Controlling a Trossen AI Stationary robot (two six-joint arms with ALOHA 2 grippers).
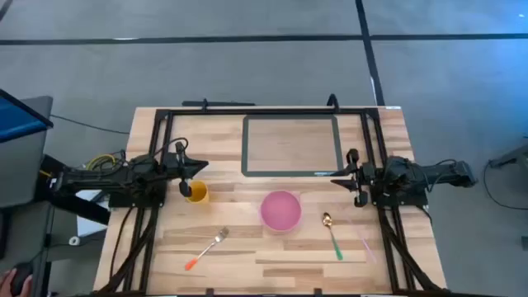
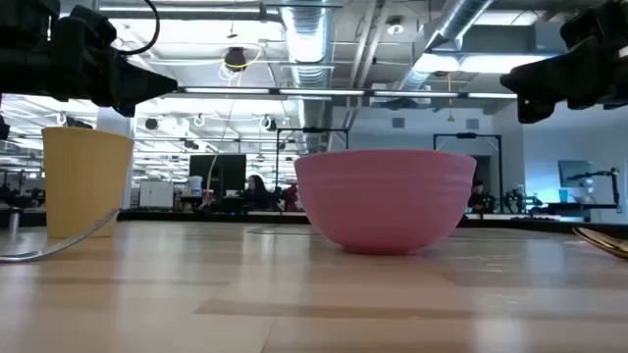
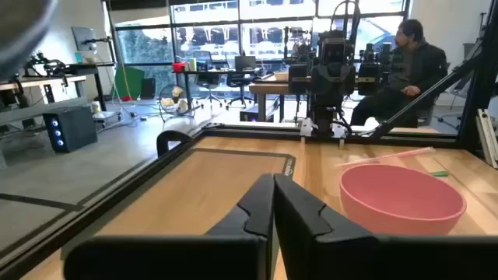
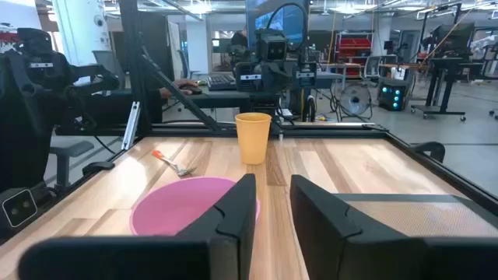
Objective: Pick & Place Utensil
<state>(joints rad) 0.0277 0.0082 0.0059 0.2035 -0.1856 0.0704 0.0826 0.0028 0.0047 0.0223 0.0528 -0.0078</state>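
- Left end effector [image 1: 198, 167]: fingers pressed together, holding nothing, above the yellow cup [image 1: 196, 192].
- Right end effector [image 1: 338, 179]: narrow gap, holding nothing, at the right edge of the surface [image 1: 247, 256].
- Spoon [image 1: 332, 234], green handle: flat, just right of the pink bowl [image 1: 280, 210].
- Fork [image 1: 206, 248], orange handle: front-left, apart from the cup.

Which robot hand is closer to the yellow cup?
The left one. The left gripper hangs right beside the cup, almost over it. The right gripper is far off, on the other side of the pink bowl.
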